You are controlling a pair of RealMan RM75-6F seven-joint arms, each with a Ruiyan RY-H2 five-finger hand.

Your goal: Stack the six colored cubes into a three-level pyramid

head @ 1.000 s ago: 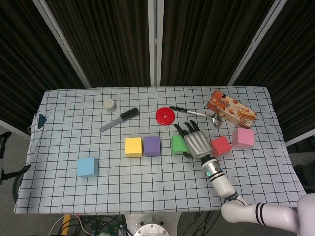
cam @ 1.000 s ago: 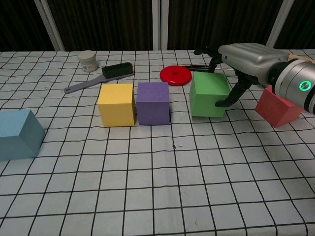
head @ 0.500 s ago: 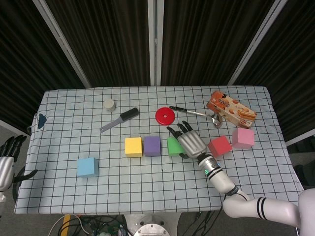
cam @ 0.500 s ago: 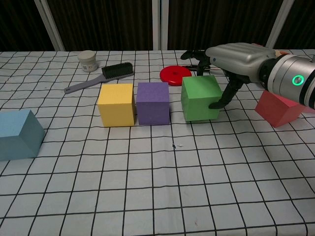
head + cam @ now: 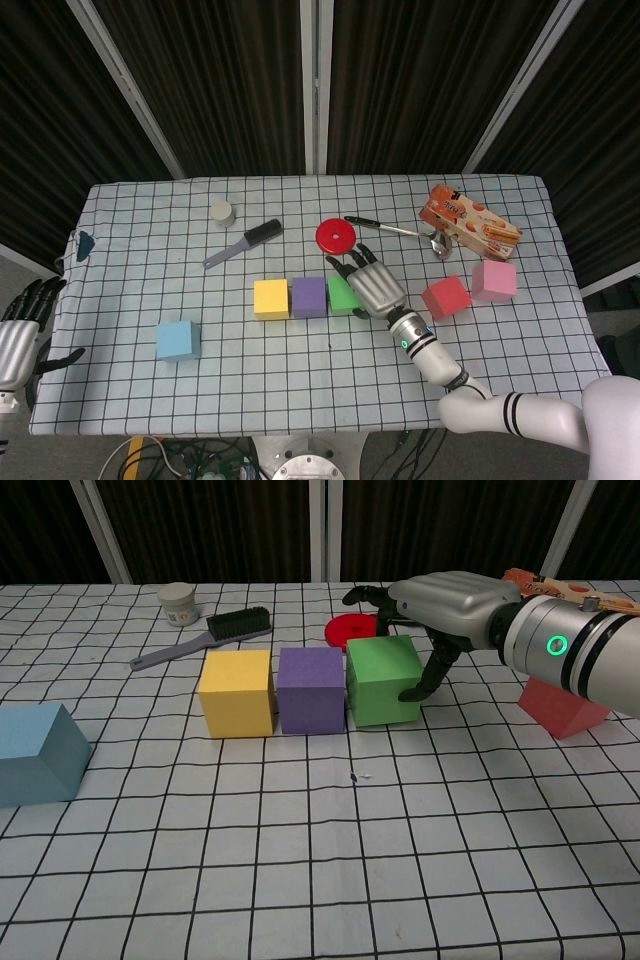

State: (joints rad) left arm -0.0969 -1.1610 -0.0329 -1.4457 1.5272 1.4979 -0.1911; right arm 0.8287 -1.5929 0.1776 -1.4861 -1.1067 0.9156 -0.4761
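Note:
A row runs along the middle of the table: yellow cube [image 5: 271,298] [image 5: 237,692], purple cube [image 5: 308,296] [image 5: 311,688], green cube [image 5: 340,295] [image 5: 380,680]. The green cube stands close against the purple one. My right hand [image 5: 372,285] [image 5: 445,598] pushes the green cube, thumb on its right face and fingers over its far side. The red cube [image 5: 446,297] [image 5: 563,705] and pink cube [image 5: 494,279] lie to the right. Near the left front sits the blue cube [image 5: 178,340] [image 5: 35,752]. My left hand [image 5: 15,340] hangs off the table's left edge, fingers apart, holding nothing.
Behind the row lie a red disc [image 5: 336,236] [image 5: 350,630], a brush [image 5: 245,243] [image 5: 205,635] and a small white jar [image 5: 221,211] [image 5: 180,603]. A snack box [image 5: 470,225] and a spoon [image 5: 395,230] lie at the back right.
My right hand has slid the green cube leftward until it sits beside the purple cube. The left hand has moved further into the head view at the far left.

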